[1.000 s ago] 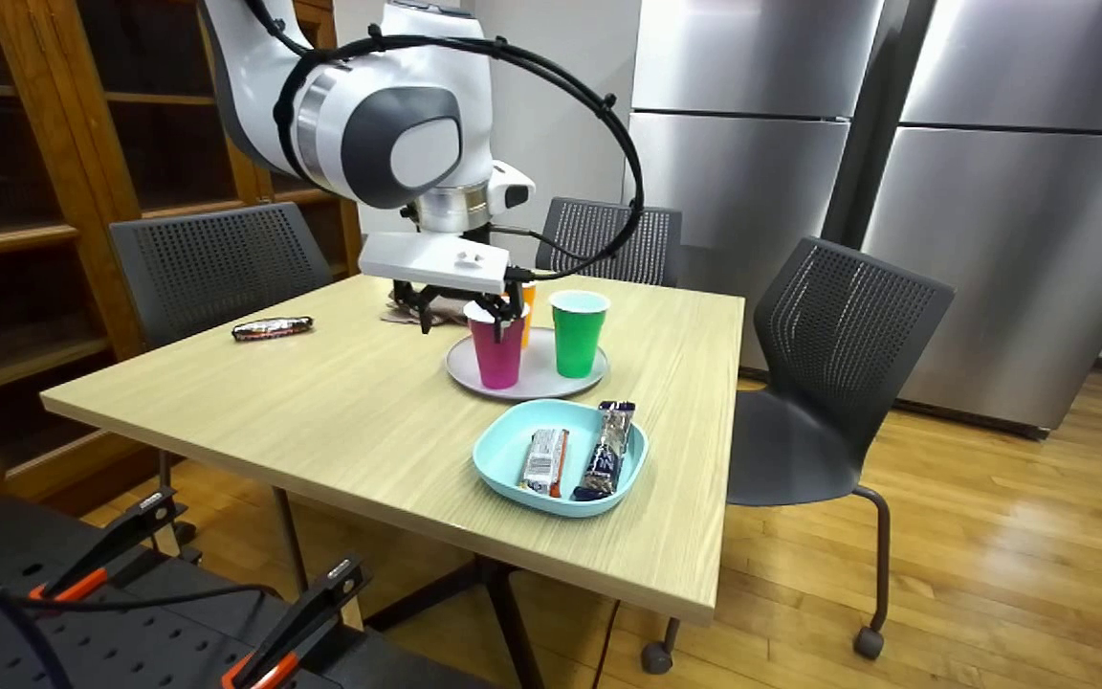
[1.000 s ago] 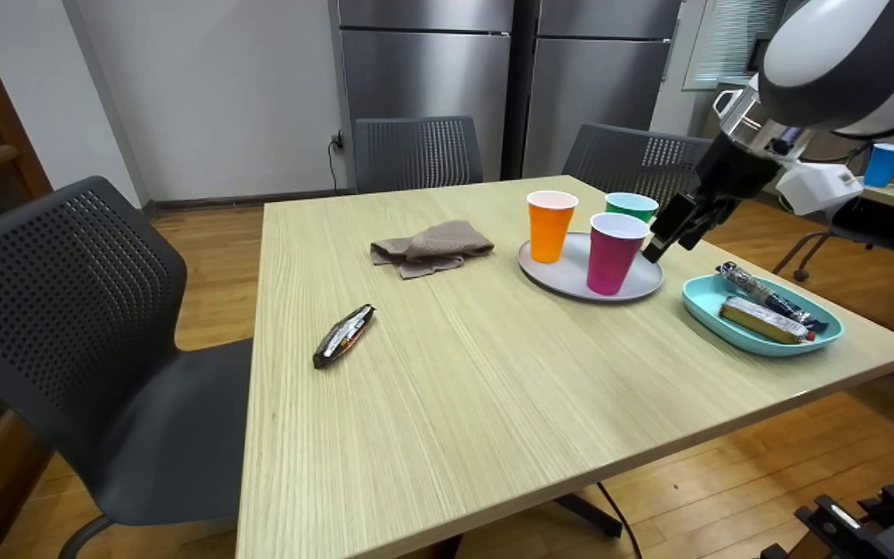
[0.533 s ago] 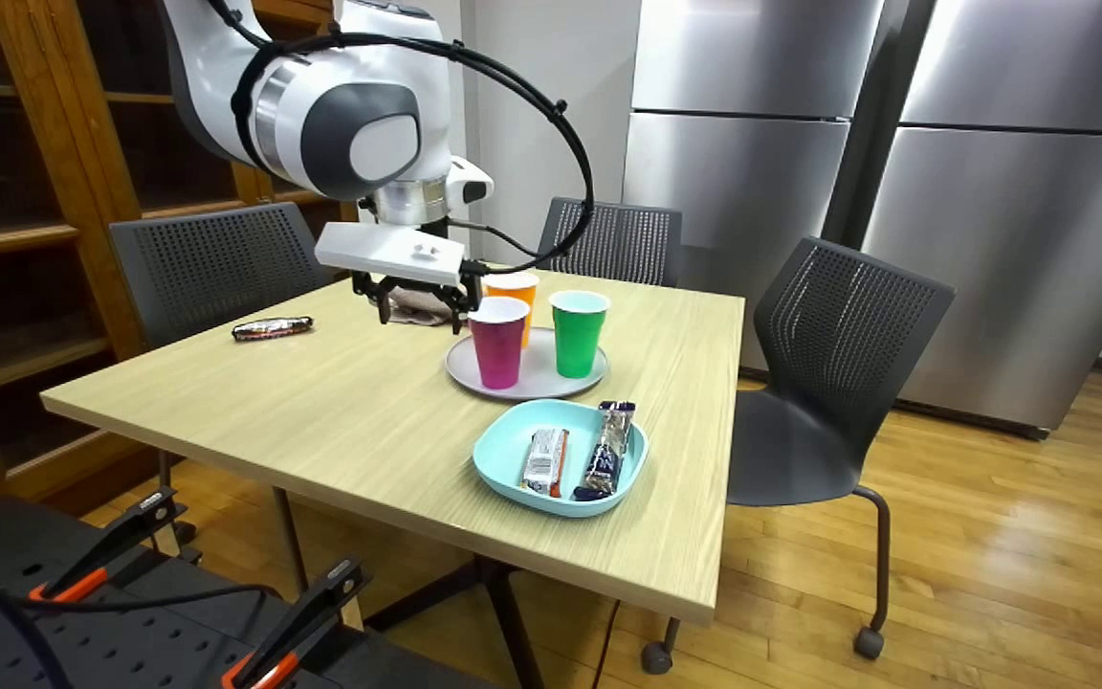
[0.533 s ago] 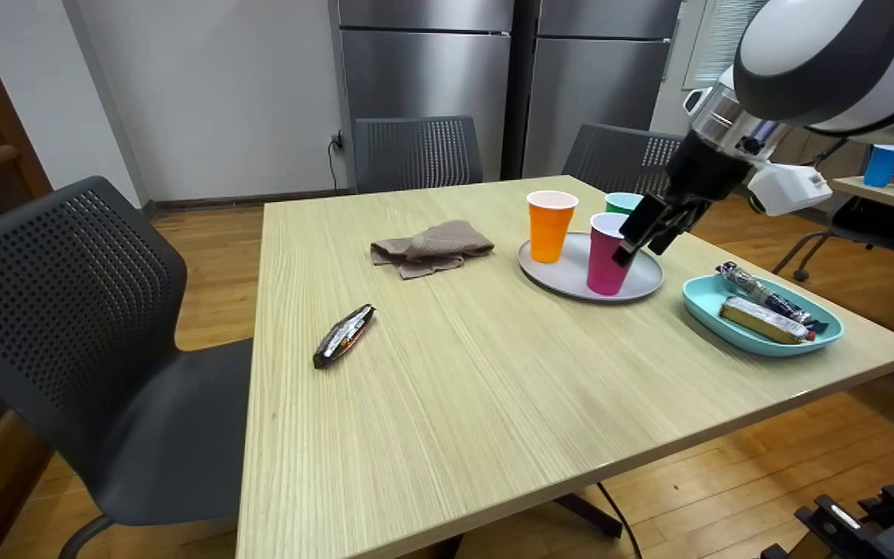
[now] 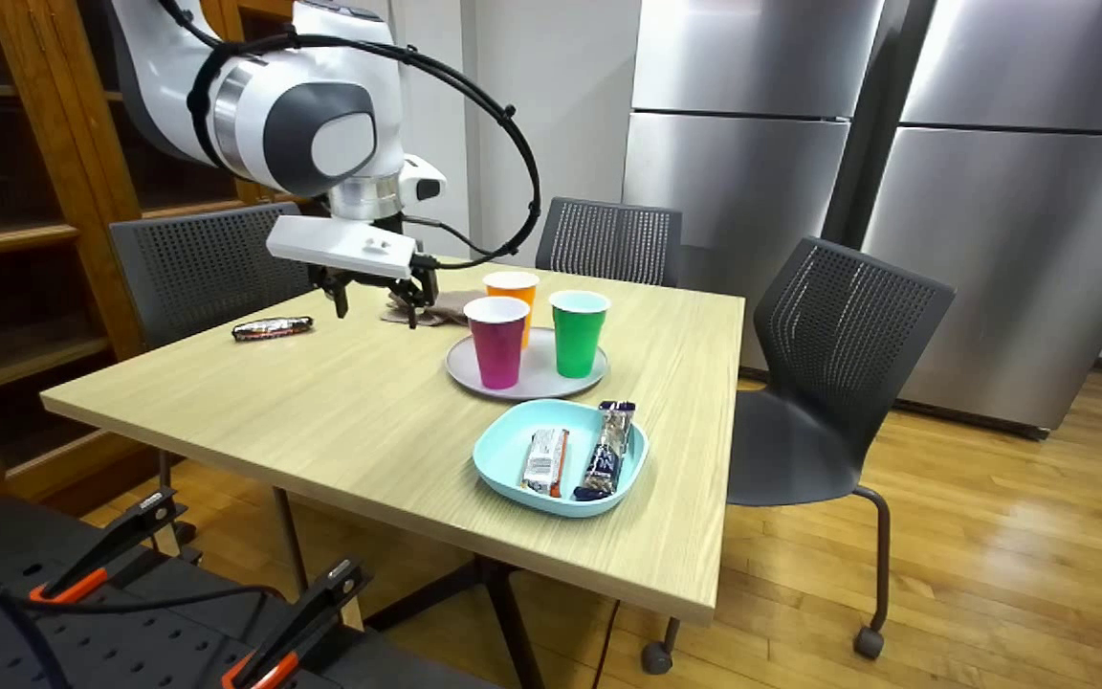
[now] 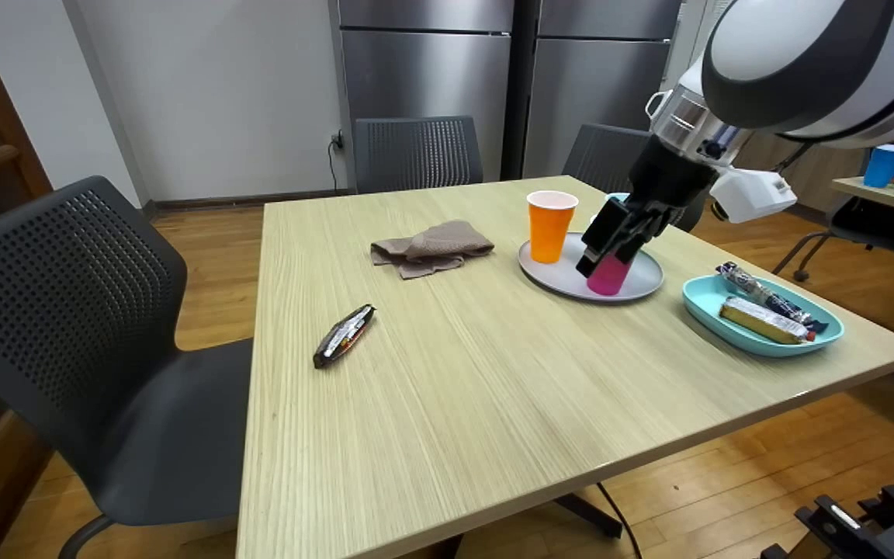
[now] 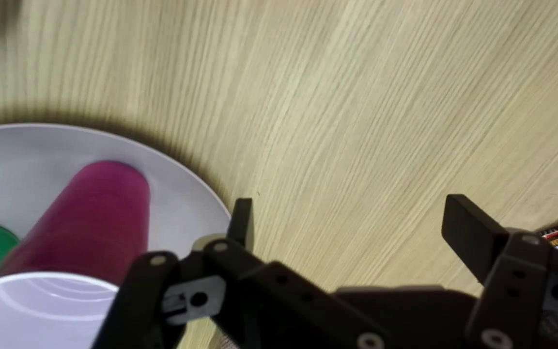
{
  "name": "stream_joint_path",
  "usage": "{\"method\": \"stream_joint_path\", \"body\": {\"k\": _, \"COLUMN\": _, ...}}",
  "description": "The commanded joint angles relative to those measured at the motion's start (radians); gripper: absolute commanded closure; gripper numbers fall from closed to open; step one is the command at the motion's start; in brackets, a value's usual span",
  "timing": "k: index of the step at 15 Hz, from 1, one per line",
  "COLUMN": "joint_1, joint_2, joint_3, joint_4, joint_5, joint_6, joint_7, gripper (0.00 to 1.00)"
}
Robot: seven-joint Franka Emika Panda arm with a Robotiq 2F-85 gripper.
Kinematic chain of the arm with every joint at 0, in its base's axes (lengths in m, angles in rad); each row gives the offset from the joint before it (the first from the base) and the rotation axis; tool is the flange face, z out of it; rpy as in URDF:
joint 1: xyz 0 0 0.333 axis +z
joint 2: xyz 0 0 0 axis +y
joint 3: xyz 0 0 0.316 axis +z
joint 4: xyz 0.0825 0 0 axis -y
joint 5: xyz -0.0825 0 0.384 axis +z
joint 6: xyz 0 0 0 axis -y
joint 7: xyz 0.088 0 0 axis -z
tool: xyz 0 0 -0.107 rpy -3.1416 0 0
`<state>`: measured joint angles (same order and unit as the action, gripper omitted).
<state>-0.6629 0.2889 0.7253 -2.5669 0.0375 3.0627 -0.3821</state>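
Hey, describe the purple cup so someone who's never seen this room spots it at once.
Start at the pale wooden table and find the round grey plate on it. The purple cup stands upright there with the orange cup and the green cup. Its deep pinkish-purple colour sets it apart from both.

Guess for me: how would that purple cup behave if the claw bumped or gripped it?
The purple cup might tip easily, being tall and tapering downward. It is probably light and could dent when squeezed, since it looks like a throwaway cup. It may also slide, as the plate under it looks smooth.
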Motion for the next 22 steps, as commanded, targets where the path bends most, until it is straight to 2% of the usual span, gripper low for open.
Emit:
{"method": "stream_joint_path", "body": {"k": 1, "joint_1": 0.14, "joint_2": -0.033, "joint_3": -0.086, "joint_4": 0.008, "joint_5": -0.019, "joint_6": -0.013, "joint_7": 0.093, "gripper": 0.0}}
{"method": "stream_joint_path", "body": {"k": 3, "joint_1": 0.221, "joint_2": -0.026, "joint_3": -0.141, "joint_4": 0.021, "joint_5": -0.028, "joint_6": -0.012, "joint_7": 0.129, "gripper": 0.0}}
{"method": "stream_joint_path", "body": {"k": 4, "joint_1": 0.302, "joint_2": -0.025, "joint_3": -0.197, "joint_4": 0.032, "joint_5": 0.0, "joint_6": -0.01, "joint_7": 0.127, "gripper": 0.0}}
{"method": "stream_joint_path", "body": {"k": 7, "joint_1": 0.461, "joint_2": -0.007, "joint_3": -0.317, "joint_4": 0.066, "joint_5": -0.016, "joint_6": -0.012, "joint_7": 0.17, "gripper": 0.0}}
{"method": "stream_joint_path", "body": {"k": 13, "joint_1": 0.743, "joint_2": 0.043, "joint_3": -0.522, "joint_4": 0.157, "joint_5": -0.064, "joint_6": -0.031, "joint_7": 0.276, "gripper": 0.0}}
{"method": "stream_joint_path", "body": {"k": 14, "joint_1": 0.766, "joint_2": 0.055, "joint_3": -0.535, "joint_4": 0.172, "joint_5": -0.072, "joint_6": -0.038, "joint_7": 0.279, "gripper": 0.0}}
{"method": "stream_joint_path", "body": {"k": 15, "joint_1": 0.711, "joint_2": 0.029, "joint_3": -0.491, "joint_4": 0.124, "joint_5": -0.043, "joint_6": -0.004, "joint_7": 0.24, "gripper": 0.0}}
{"method": "stream_joint_path", "body": {"k": 17, "joint_1": 0.746, "joint_2": 0.048, "joint_3": -0.511, "joint_4": 0.145, "joint_5": -0.053, "joint_6": -0.007, "joint_7": 0.254, "gripper": 0.0}}
{"method": "stream_joint_path", "body": {"k": 22, "joint_1": 0.75, "joint_2": 0.058, "joint_3": -0.52, "joint_4": 0.155, "joint_5": -0.056, "joint_6": -0.007, "joint_7": 0.254, "gripper": 0.0}}
